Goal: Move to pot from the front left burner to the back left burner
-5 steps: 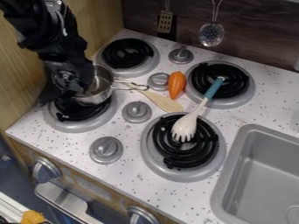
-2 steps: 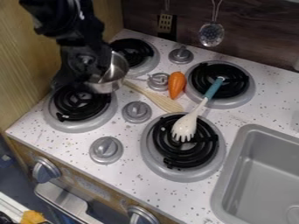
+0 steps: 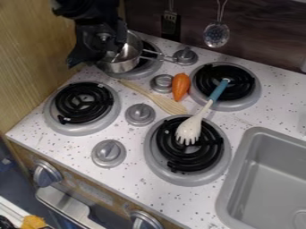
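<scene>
Pot: it was off the front left burner and over the near, wall-side part of the back left burner. It looked tilted, and whether its base touched the coil could not be told.
Gripper: it was closed on the pot's wall, on the side by the wooden panel, with the pot's weight seemingly hanging from that one edge.
Back left burner: part of its coil and ring showed beyond the pot, towards the sink side. The careful step was to centre the base over the coil before lowering, with a small shift further back and away from the panel.
Handle: it reached out beside the back knob, close enough in the view that a catch seemed possible. A slight turn clear of the knob would have let the base sit flat.
Lowering: a slow, straight descent suited a grip on one side, since the pot could swing or pivot. Levelling it as the base met the coil was the delicate part.
Release: the grip wanted loosening only once the pot bore evenly on the coil, then a straight lift, so that no finger dragged the rim.
</scene>
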Available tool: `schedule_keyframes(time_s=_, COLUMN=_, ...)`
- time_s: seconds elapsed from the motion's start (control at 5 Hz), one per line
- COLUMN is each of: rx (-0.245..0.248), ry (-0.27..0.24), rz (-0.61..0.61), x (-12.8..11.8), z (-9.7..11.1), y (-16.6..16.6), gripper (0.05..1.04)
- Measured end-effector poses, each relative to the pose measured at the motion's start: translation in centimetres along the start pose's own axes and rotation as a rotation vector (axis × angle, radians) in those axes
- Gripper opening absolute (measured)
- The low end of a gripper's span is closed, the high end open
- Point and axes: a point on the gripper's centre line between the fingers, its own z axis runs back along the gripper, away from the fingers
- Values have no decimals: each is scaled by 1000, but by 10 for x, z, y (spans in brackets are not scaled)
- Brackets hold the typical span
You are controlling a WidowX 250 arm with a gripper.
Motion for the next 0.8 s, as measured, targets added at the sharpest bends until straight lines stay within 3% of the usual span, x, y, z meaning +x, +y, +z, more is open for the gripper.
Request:
schedule_keyframes(time_s=0.4, rx=-85, ry=24, rz=-56, x=6, z=-39, y=-33, gripper=102)
schedule_keyframes(time_s=0.8, rx=-111, ry=55, rz=-60, x=4, z=-65, y=-42, gripper=102)
